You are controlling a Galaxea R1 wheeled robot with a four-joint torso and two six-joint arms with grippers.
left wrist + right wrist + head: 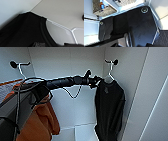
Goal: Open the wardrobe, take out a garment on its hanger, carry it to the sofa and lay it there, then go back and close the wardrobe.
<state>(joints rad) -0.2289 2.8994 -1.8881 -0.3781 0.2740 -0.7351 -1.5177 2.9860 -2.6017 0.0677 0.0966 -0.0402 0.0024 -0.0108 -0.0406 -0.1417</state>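
Note:
I am looking into the open wardrobe [67, 62], whose white back and side walls fill the head view. The garment [108, 109], a black long-sleeved top, hangs at the right on a white hanger [110, 73] from a dark peg [115, 62]. My left arm reaches in from the left, and my left gripper [96, 82] is level with the garment's collar, right beside the hanger's shoulder. The left wrist view shows the garment's collar [43, 27] and the white hanger arm [72, 32] up close against the wardrobe wall [62, 11].
A rust-orange garment [47, 119] hangs at the left under my arm, on a second white hanger [21, 69]. A white door panel [155, 97] stands at the right. In the right wrist view a wicker basket [102, 11] sits on a white shelf.

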